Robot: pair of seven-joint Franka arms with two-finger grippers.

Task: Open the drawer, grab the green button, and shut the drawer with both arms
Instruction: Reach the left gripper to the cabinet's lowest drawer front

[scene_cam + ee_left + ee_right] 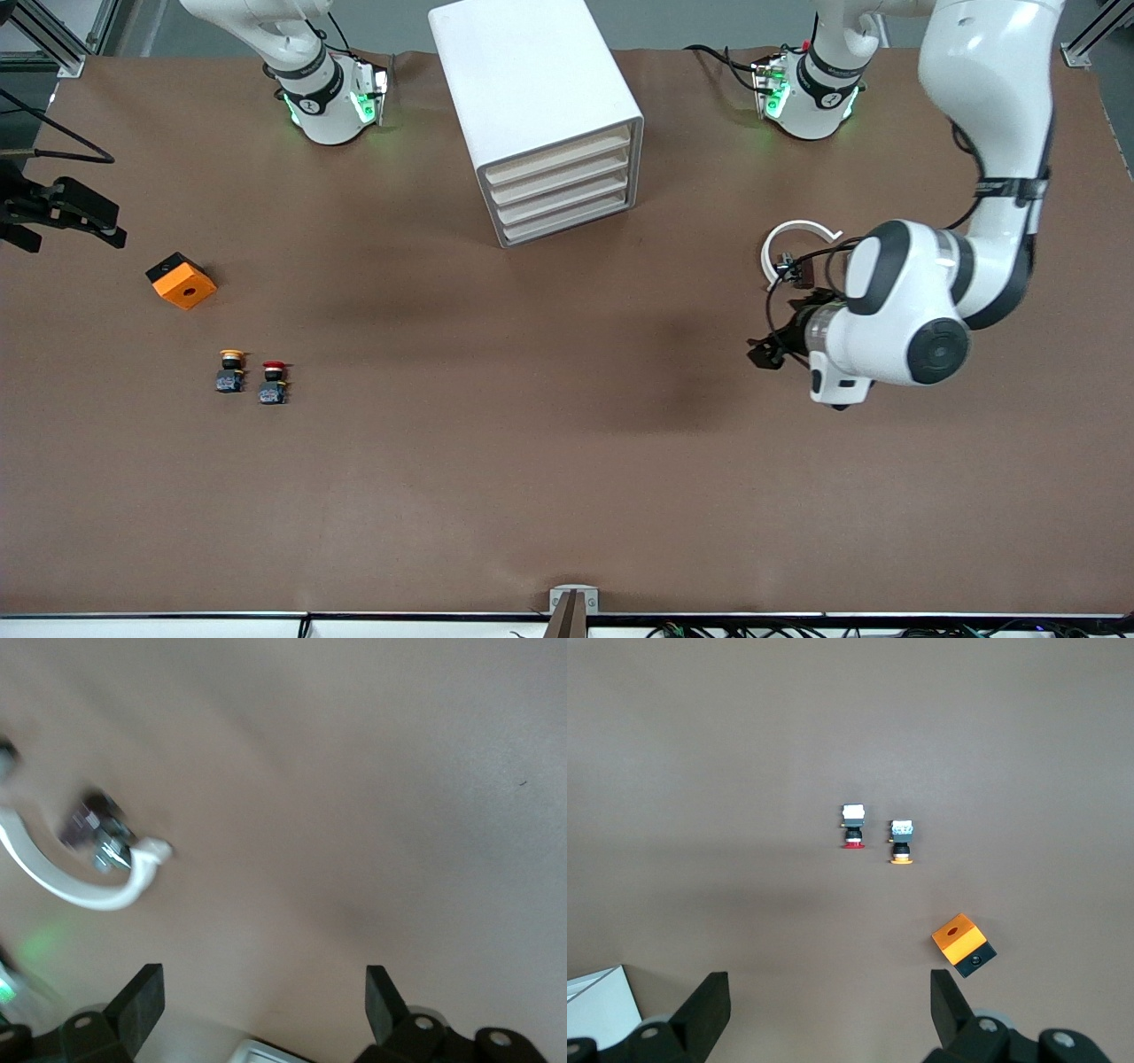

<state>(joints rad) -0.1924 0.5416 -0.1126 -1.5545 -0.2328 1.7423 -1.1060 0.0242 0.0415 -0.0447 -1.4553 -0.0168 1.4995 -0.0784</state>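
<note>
The red-capped button (273, 382) and the yellow-capped button (231, 370) stand side by side on the desk (532, 461), toward the right arm's end. An orange box (181, 280) lies farther from the camera than they do. The cabinet (540, 115) stands at the desk's edge between the arm bases, its lowest drawer (567, 223) shut. The green button cannot be seen. The left end effector (764, 352), fingers spread, hovers beside a white ring (796, 239). The right end effector (828, 1010), also spread, hangs over the desk's end.
</note>
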